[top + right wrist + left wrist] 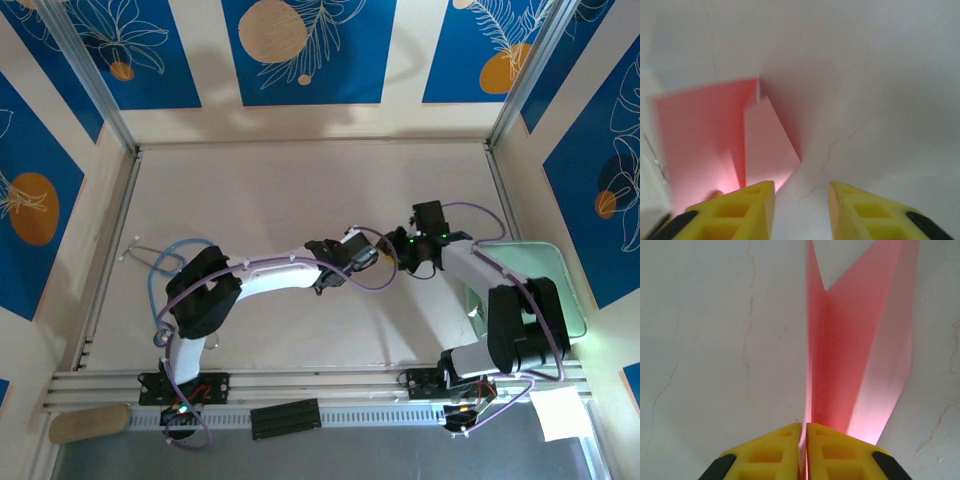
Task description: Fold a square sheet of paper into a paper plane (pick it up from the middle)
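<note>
Paper plane: thin pink sheet with sharp creases, its folded edge clamped between the yellow moulded fingers of the left tool, over the pale, cracked bench. Right tool: fingers parted, empty, just beside the paper.

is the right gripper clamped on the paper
No: in the right wrist view the right gripper has its fingers apart with bare table between them, and the paper sits left of that gap.
</note>
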Available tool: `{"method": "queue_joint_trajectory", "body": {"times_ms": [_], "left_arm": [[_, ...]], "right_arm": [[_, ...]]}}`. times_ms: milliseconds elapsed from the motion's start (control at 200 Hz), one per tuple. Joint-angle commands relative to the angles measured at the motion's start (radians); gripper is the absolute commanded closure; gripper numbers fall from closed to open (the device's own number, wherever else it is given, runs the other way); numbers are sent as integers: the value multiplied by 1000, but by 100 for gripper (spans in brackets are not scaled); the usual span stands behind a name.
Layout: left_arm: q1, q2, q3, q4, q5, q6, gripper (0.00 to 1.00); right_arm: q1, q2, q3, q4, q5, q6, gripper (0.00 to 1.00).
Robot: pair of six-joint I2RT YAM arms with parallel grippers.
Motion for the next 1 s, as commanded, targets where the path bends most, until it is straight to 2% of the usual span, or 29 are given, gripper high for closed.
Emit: {"method": "queue_joint_trajectory", "body": {"times_ms": [0,80,285,500,620,865,995], "left_arm": [[12,-44,9,-20,24,-38,89],[22,-60,5,-23,36,-52,89],[53,-138,-28,-8,76,-74,89],[78,-172,-41,9,112,-76,89],[86,-159,-49,24,132,-69,89],[85,-151,-96,95,180,-46,88],[85,-140,-102,96,174,-47,87]], "right_arm": [[63,67,-27,67,-79,61,71],[91,126,-8,111,-97,83,77],[119,260,100,199,-104,68,83],[148,390,200,272,-185,72,88],[158,442,198,357,-237,113,90],[151,448,167,400,-254,122,86],[132,416,143,391,-256,126,77]]}}
